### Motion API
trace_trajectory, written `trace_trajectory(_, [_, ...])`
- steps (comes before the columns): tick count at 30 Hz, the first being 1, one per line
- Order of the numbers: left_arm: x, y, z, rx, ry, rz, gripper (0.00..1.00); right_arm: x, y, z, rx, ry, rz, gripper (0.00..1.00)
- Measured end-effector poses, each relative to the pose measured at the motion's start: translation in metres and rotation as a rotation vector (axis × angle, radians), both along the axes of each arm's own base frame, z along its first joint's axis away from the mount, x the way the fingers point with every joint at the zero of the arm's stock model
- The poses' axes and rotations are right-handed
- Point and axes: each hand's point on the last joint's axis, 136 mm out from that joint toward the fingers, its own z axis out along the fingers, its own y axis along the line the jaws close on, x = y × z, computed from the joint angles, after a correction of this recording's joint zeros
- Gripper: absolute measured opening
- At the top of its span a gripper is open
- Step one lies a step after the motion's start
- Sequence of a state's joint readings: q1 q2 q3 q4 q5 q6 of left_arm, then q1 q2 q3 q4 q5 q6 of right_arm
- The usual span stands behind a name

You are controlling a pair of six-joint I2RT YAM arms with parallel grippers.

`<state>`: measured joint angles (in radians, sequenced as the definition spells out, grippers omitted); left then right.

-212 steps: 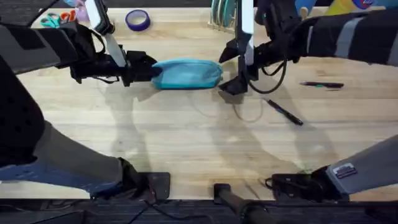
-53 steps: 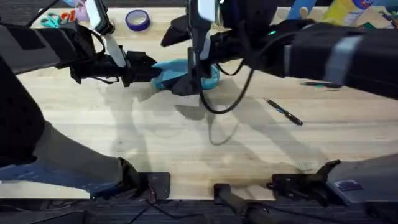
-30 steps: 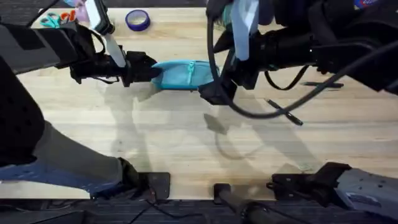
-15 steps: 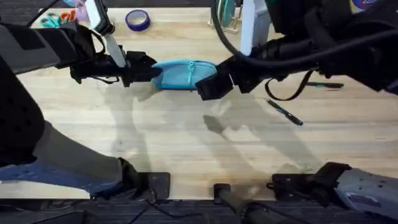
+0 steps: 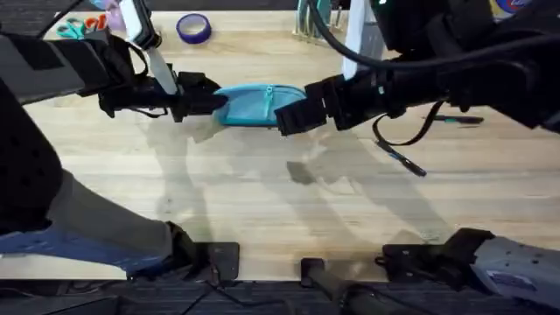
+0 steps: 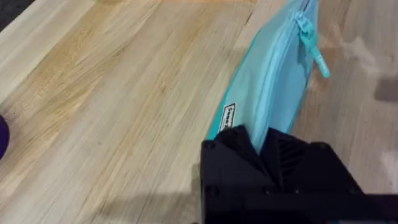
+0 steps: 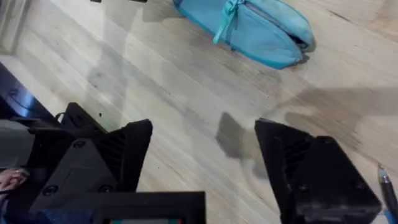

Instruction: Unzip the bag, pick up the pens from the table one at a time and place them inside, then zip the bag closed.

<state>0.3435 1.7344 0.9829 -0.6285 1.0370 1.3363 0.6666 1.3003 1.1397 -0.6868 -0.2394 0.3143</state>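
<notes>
Left gripper clamped on left end of turquoise pencil pouch, pouch fabric pinched between black fingers in left wrist view. Pouch was held upright, zipper pull partway along. Right gripper hung just beside pouch's right end, jaws spread wide, nothing held. Two pens past right gripper: dark pen near, green-marked pen farther out.

bag: soft matt cloth | table: pale grained wood
</notes>
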Motion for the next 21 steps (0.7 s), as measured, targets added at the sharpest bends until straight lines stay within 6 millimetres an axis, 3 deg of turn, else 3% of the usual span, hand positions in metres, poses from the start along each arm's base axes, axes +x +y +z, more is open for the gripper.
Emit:
trace_trajectory(8, [0.0, 0.0, 0.0, 0.0, 0.0, 0.0, 0.042, 0.005, -0.001, 0.001, -0.007, -0.021, -0.014, 0.996])
trace_trajectory(16, [0.0, 0.0, 0.0, 0.0, 0.0, 0.0, 0.042, 0.03, 0.013, 0.02, 0.087, -0.099, -0.09, 0.996])
trace_trajectory(21, [0.0, 0.0, 0.0, 0.0, 0.0, 0.0, 0.042, 0.048, 0.023, 0.009, 0.127, -0.047, -0.19, 0.996])
